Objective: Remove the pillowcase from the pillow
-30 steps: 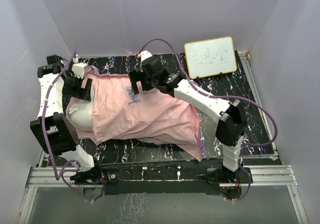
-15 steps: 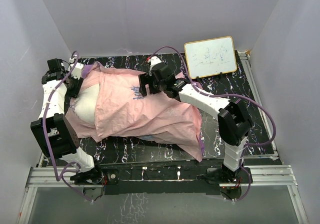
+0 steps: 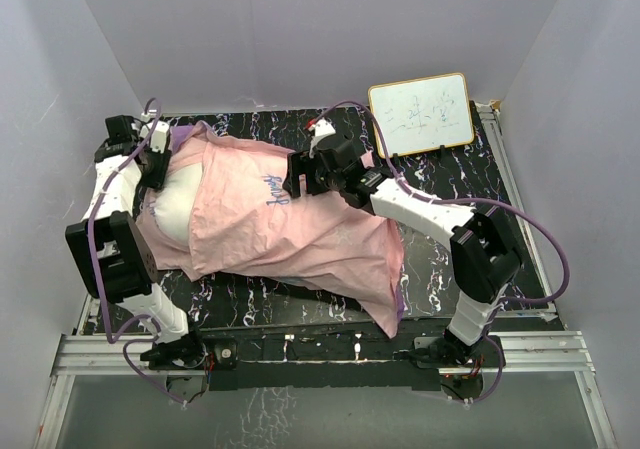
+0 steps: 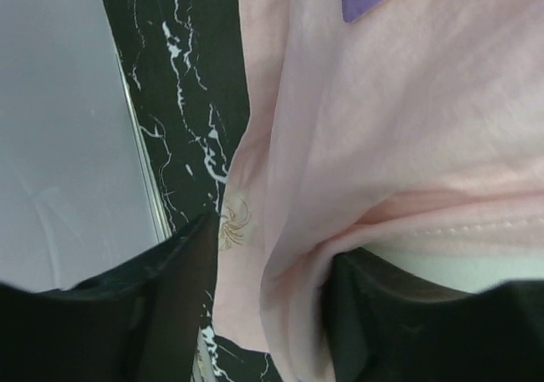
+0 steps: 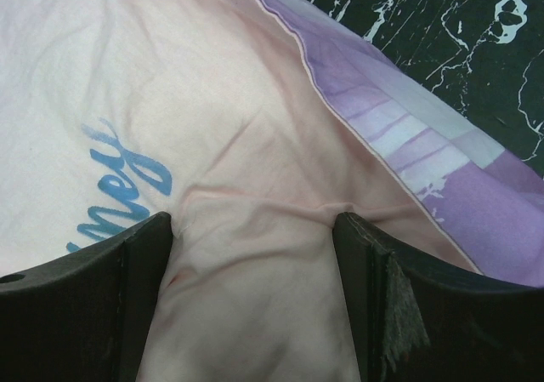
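Observation:
The pillowcase (image 3: 290, 229) lies pale pink side out over the white pillow (image 3: 175, 214), whose left end shows bare. My left gripper (image 3: 152, 169) sits at that end. In the left wrist view it (image 4: 272, 314) is part open around a fold of the pillowcase (image 4: 408, 101), with a strip of pillow (image 4: 476, 267) beside the right finger. My right gripper (image 3: 297, 177) rests on top of the cover near the blue lettering. In the right wrist view it (image 5: 255, 220) stands open and wide, its fingers pressed into the pillowcase (image 5: 255, 101), a small ridge of cloth between them. The purple printed side (image 5: 442, 169) shows along the far edge.
A small framed whiteboard (image 3: 420, 114) stands at the back right on the black marbled table (image 3: 470, 199). Pale walls close in on three sides. The table's left rail (image 4: 140, 169) runs close to my left gripper.
My left gripper has gone from wide open to part open around the cloth at the pillow's left end. My right gripper has shifted right, settled onto the cover, and its jaws have narrowed a little.

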